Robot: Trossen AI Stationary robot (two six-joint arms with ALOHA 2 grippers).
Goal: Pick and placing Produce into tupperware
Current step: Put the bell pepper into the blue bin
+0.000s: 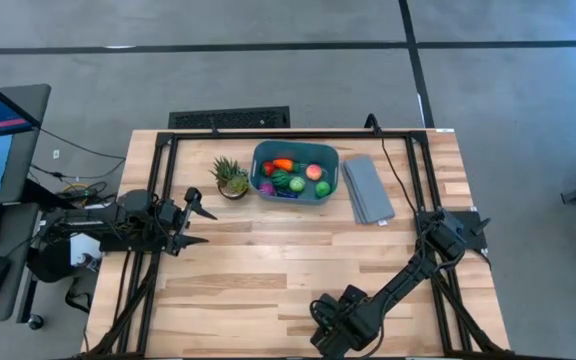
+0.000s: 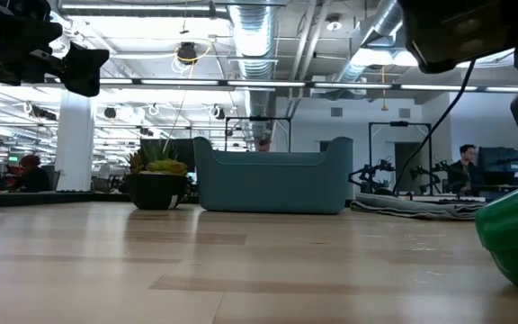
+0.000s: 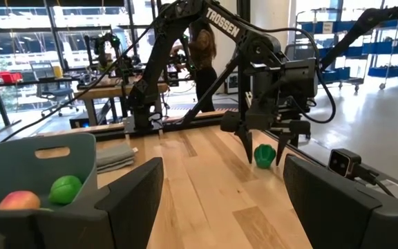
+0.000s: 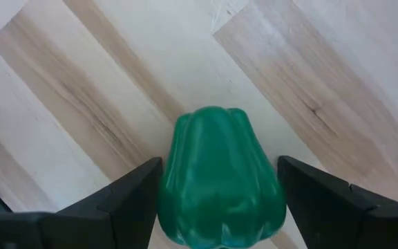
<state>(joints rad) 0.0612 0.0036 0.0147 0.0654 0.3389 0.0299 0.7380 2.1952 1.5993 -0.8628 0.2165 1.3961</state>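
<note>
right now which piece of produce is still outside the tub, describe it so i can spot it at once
Start at the wooden table and go to its near edge, far from the blue tub at the back. There, between the fingers of the right end effector, sits a green toy pepper. It is the only produce lying on the bare wood; all the rest is in the tub.

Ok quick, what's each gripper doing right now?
Left gripper: open, empty, at the table's left edge.
Right gripper: open, fingers either side of the green pepper on the table, not yet clamped.
</note>
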